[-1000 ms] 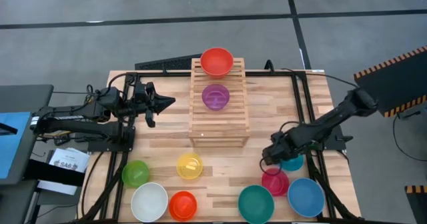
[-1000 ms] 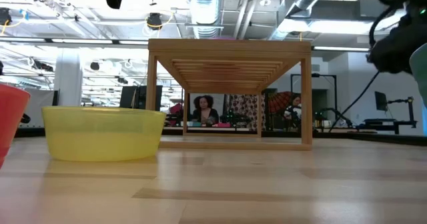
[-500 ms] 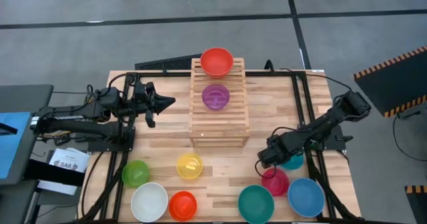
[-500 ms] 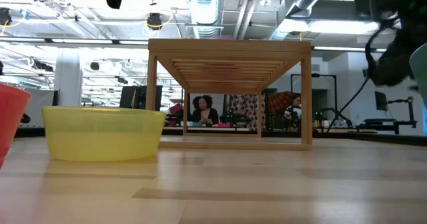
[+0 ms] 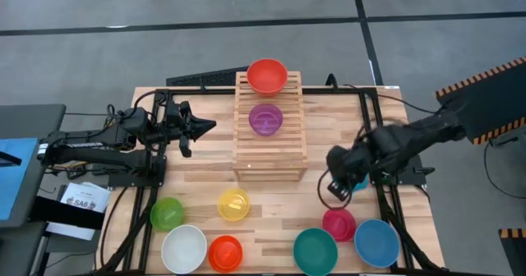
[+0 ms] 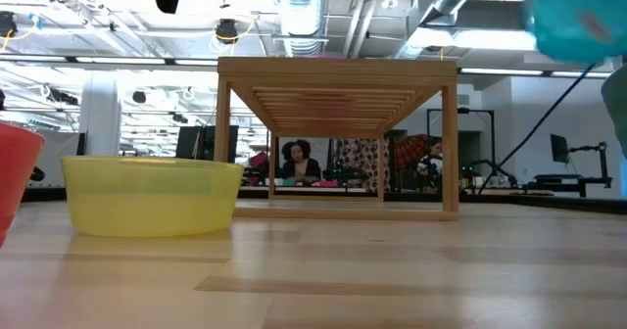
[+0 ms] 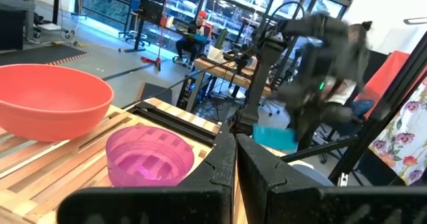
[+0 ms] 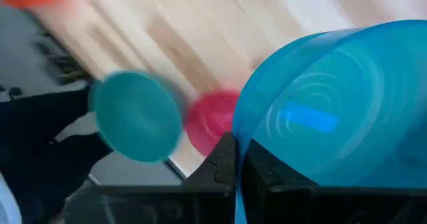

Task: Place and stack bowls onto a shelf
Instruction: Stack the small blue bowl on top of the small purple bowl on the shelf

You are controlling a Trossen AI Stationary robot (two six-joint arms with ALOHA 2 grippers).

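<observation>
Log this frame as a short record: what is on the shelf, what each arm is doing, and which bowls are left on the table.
on shelf: red bowl at the back, purple bowl in front of it
right tool: shut on small light blue bowl, lifted off the table, right of the shelf
left tool: shut, waiting left of the shelf
on table: green, yellow, white, orange, teal, magenta, blue bowls

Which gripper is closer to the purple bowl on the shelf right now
Left. The left gripper hangs just beside the shelf, level with the purple bowl. The right gripper, shut on a small blue bowl, is past the shelf's other side, nearer the table's front.
</observation>
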